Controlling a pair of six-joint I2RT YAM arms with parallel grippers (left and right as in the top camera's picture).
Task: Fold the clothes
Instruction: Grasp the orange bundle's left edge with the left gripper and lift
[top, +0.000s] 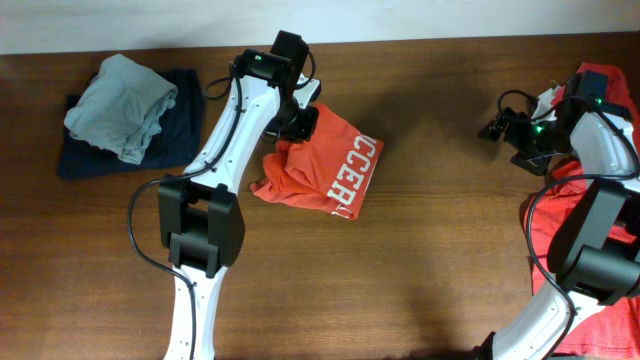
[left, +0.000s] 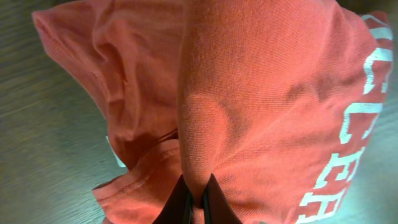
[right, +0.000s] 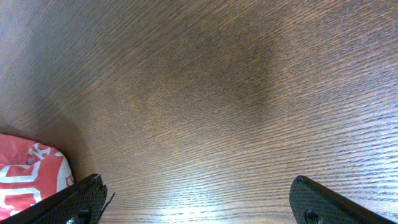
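Dark wood-grain table (top: 420, 250) runs across the whole overhead view. On it, a little left of centre, lies the orange-red T-shirt (top: 325, 170), a rumpled bundle with white block letters down its right edge. It is nowhere near a tidy rectangle.

At the shirt's upper-left corner, the left gripper (left: 198, 200) has its fingers pressed together on a thin ridge of the fabric. The wrist view shows the cloth rising out of that pinch. The right gripper (top: 495, 127) hangs over bare wood at the upper right of the frame. It is well apart from the shirt, its fingers spread wide and holding nothing.

A second red garment (top: 600, 250) with white print lies heaped at the right edge under that arm. A grey and navy pile (top: 125, 120) sits at the upper left.

My worry is the grip. It is a narrow pinch on what may be a single layer, so a lift could let the cloth slide out or peel one layer off and leave the rest in a heap. With nothing pinning the far side, a sideways pull would likely drag the whole bundle instead of folding it. The right arm could also snag the heap it stands over.
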